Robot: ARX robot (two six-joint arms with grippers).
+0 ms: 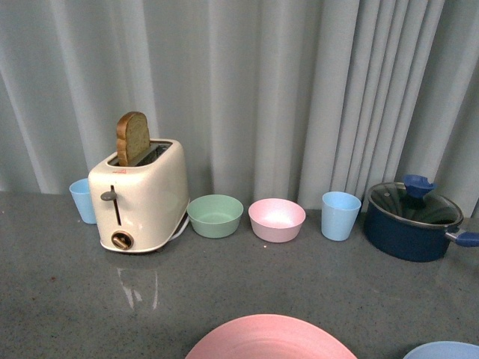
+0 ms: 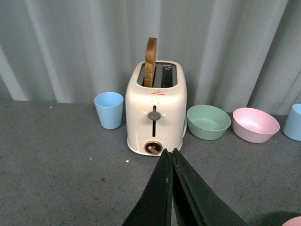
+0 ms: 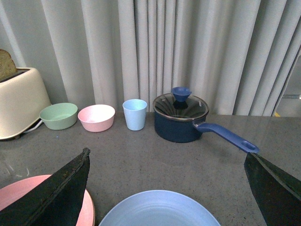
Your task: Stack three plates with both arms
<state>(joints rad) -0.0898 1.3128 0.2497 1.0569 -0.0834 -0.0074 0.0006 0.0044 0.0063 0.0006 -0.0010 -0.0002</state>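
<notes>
A grey speckled worktop (image 1: 314,292) carries everything, and a pale grey pleated curtain (image 1: 299,90) hangs behind its far edge.

A cream two-slot toaster (image 1: 142,198) stands near the far left corner.

The pink round matte plate (image 1: 269,340) lies at the near edge, about in the middle, and only its far part is visible. The light blue round matte plate (image 3: 160,209) lies at the near edge as well, towards the right corner. It is just beside the pink one, with a strip of worktop between them in the front view.

A dark blue pot with a glass lid and a blue handle (image 1: 408,224) stands near the far right corner.

The right pincer (image 3: 166,153) hangs over the light blue plate with its two black fingers wide apart and nothing between them. The left pincer (image 2: 171,151) has its fingers pressed together on nothing and points at the front of the toaster.

A small green bowl (image 1: 215,215) and a small pink bowl (image 1: 276,219) stand side by side along the far edge, between the toaster and the pot.

One light blue plastic cup (image 1: 340,215) stands between the pink bowl and the pot. A second light blue cup (image 1: 82,200) stands to the left of the toaster, partly behind it.

A brown slice of bread (image 1: 132,138) stands upright out of one toaster slot.
</notes>
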